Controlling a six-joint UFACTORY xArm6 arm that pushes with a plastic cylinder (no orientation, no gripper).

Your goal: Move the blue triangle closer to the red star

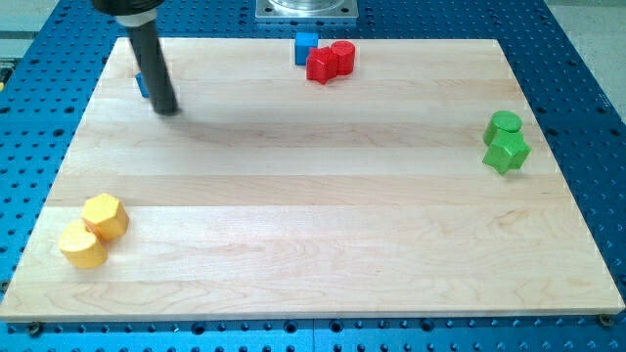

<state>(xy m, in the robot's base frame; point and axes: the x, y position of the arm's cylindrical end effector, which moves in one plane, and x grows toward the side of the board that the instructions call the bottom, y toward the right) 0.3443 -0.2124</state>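
The blue triangle [142, 85] sits near the board's top left and is almost fully hidden behind my dark rod; only a sliver shows at the rod's left edge. My tip [165, 109] rests on the board just right of and below that block. The red star [320, 66] lies near the top edge at centre, touching a red cylinder [341, 56] on its right. A blue cube [306, 46] stands just above and left of the star.
A green cylinder [506, 124] and a green star-like block [507, 152] sit together at the right edge. A yellow hexagonal block and a yellow heart-shaped block sit at the bottom left. The wooden board [313, 196] lies on a blue perforated table.
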